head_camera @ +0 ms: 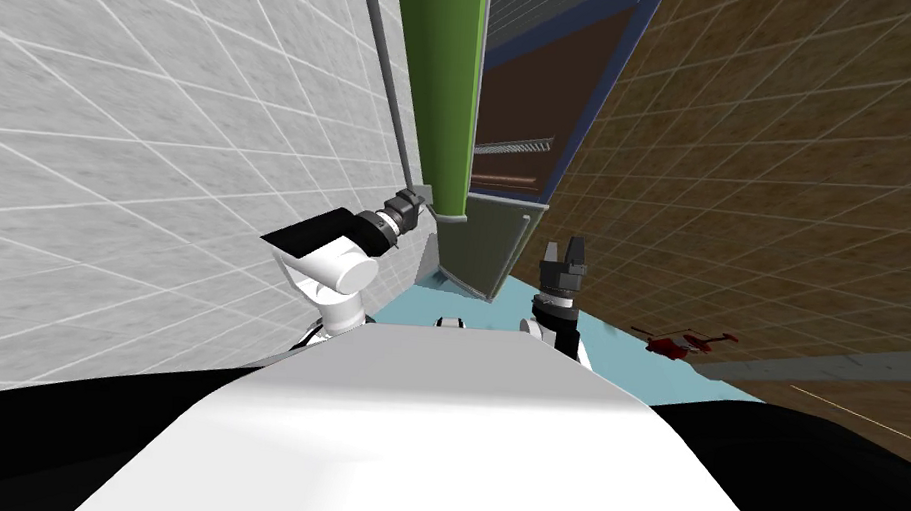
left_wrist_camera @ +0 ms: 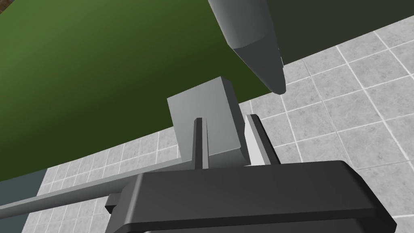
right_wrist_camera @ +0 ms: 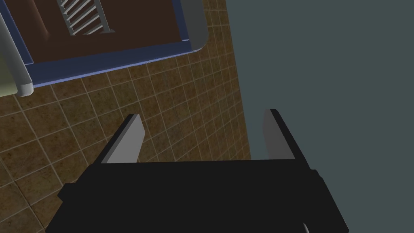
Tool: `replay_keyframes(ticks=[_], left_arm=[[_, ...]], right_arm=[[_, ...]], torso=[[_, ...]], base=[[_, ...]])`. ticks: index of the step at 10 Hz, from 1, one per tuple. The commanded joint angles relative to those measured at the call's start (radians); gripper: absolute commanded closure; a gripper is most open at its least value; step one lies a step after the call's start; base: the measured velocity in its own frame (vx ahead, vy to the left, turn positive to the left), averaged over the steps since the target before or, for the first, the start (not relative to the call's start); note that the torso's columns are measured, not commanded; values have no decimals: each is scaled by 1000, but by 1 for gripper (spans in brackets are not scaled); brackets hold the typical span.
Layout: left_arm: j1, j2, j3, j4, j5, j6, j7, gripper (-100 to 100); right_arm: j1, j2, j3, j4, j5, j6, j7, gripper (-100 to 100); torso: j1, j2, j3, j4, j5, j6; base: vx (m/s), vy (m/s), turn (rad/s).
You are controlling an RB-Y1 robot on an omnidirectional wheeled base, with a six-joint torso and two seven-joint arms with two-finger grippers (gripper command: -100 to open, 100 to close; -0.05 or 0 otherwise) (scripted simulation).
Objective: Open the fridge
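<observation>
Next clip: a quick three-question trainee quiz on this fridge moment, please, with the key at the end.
1. Multiple choice: what is the left gripper shut on? A) a bottle B) the grey handle of the green door C) a cupboard knob
2. True or false: the right gripper has its jaws closed around the green door.
3. Fill in: in the head view the green door stands ___, with the brown interior showing beside it.
Key: 1 B. 2 False: its jaws are open and hold nothing. 3 open.
</observation>
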Motion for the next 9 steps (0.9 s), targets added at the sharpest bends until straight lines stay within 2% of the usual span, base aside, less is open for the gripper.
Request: replay_keyframes(ticks=[1, 2, 4, 5, 6, 9], left_arm=[[-19, -1, -2, 1, 19, -13, -3, 100], [-23, -2, -12, 1, 36, -17, -6, 100], [-15, -4, -20, -2, 34, -13, -5, 100], [-19, -6, -31, -2, 52, -19, -8, 100], [-19, -6, -31, -2, 52, -19, -8, 100], [-26, -8, -50, -1, 85, -29, -12, 100]], right_arm=[[0, 0, 0, 0, 0, 0, 0, 0], [0, 0, 0, 0, 0, 0, 0, 0], [0, 0, 0, 0, 0, 0, 0, 0], [0, 1, 0, 0, 0, 0, 0, 0], [0, 0, 0, 0, 0, 0, 0, 0], [0, 0, 0, 0, 0, 0, 0, 0]], torso=[[-1, 3, 3, 0, 1, 0], [-9, 4, 5, -1, -1, -1], [-12, 7, 7, 0, -2, -1], [-18, 8, 8, -2, -3, -1], [-9, 7, 8, -2, -2, 0], [-4, 5, 6, -1, 1, -1]], base=[[-42, 295, -65], [-32, 289, -48], [-2, 181, -28], [13, 189, -73], [24, 196, -60], [30, 249, -65]])
